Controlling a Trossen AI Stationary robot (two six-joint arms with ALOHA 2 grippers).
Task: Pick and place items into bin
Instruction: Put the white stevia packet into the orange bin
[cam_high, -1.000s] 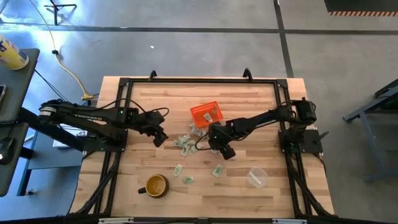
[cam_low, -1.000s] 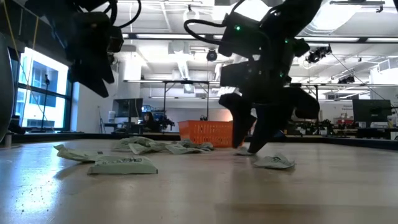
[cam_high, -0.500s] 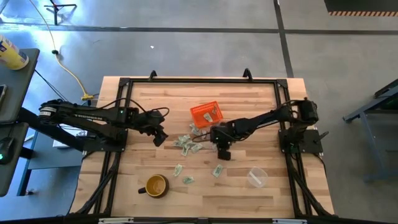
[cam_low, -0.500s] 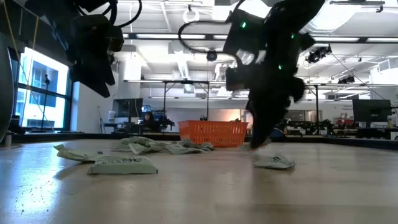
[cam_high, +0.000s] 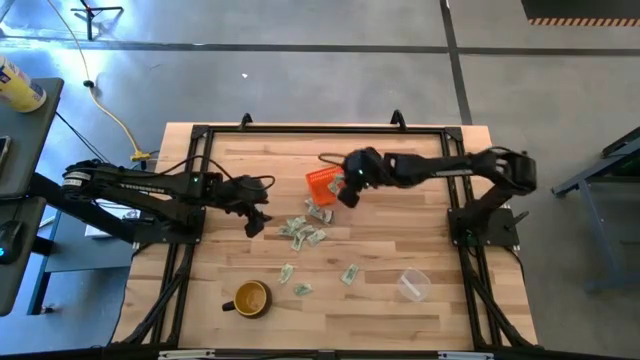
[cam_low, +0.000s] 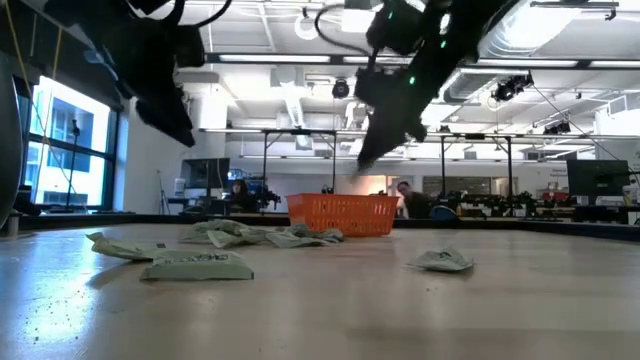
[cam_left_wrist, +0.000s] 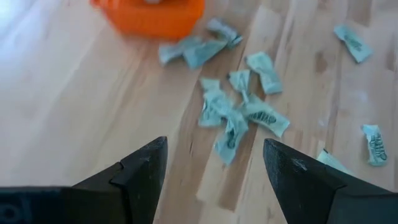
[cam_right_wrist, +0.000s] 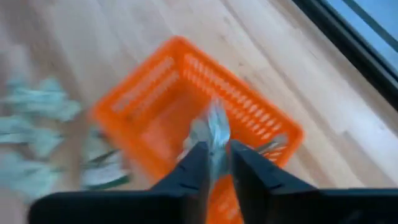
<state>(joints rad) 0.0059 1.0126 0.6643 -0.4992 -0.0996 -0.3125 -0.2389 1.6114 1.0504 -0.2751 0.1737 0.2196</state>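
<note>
The orange bin (cam_high: 322, 182) stands on the table's far middle, with a scrap or two lying inside it (cam_right_wrist: 273, 147). My right gripper (cam_high: 346, 192) hovers over the bin's right part, shut on one pale green-and-white item (cam_right_wrist: 215, 132). In the low view it hangs (cam_low: 372, 152) clear above the bin (cam_low: 343, 213). Several more items lie flat on the wood in a cluster (cam_high: 301, 232) near the bin, and others (cam_high: 350, 273) lie nearer the front. My left gripper (cam_high: 256, 222) hangs open above the table, left of the cluster (cam_left_wrist: 239, 112). My right gripper pinches the crumpled item (cam_right_wrist: 216, 142) between its two fingers, and part of the scrap sticks out past the fingertips. The fingers slant downward toward the bin. The item is lifted clear and hangs above the bin's inside.
A yellow-brown mug (cam_high: 250, 298) stands near the front left and a clear plastic cup (cam_high: 413, 285) lies at the front right. A black frame (cam_high: 320, 130) runs around the table's edges. A couple of loose items lie on the wood between the cluster and the mug.
My right gripper has shut on an item on the table's middle right, then risen and swung toward the far edge and leftward, ending above the bin. The item has been lifted clear of the wood with it. My left gripper has kept about still.
</note>
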